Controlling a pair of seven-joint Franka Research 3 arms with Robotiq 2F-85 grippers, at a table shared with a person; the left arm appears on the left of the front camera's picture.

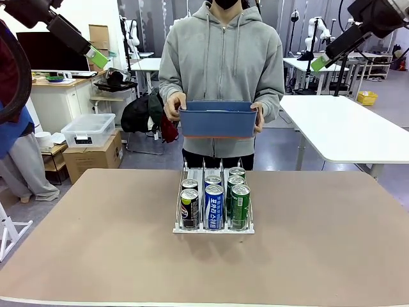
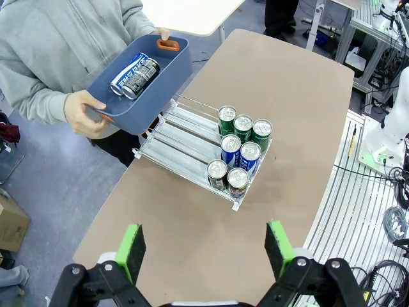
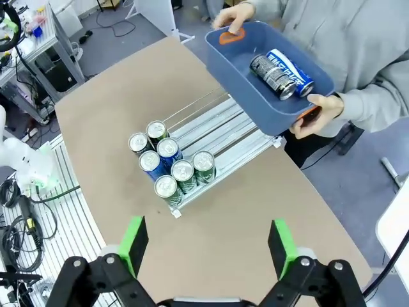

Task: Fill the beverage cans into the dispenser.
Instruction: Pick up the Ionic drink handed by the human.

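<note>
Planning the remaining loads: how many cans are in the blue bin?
2: a blue-and-white can and a black can, lying side by side in the bin that the person holds beyond the dispenser. None look hidden.

Brown table (image 1: 96,256), blue bin (image 1: 217,121) above its far edge, white table (image 1: 345,128) behind, perhaps a storage box (image 1: 89,130)

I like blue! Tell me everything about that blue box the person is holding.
The blue bin is a rectangular plastic tub with orange grips at its ends. A person's hands hold both ends, up in the air behind the dispenser. Inside lie a blue-and-white can and a black can, both on their sides.
</note>
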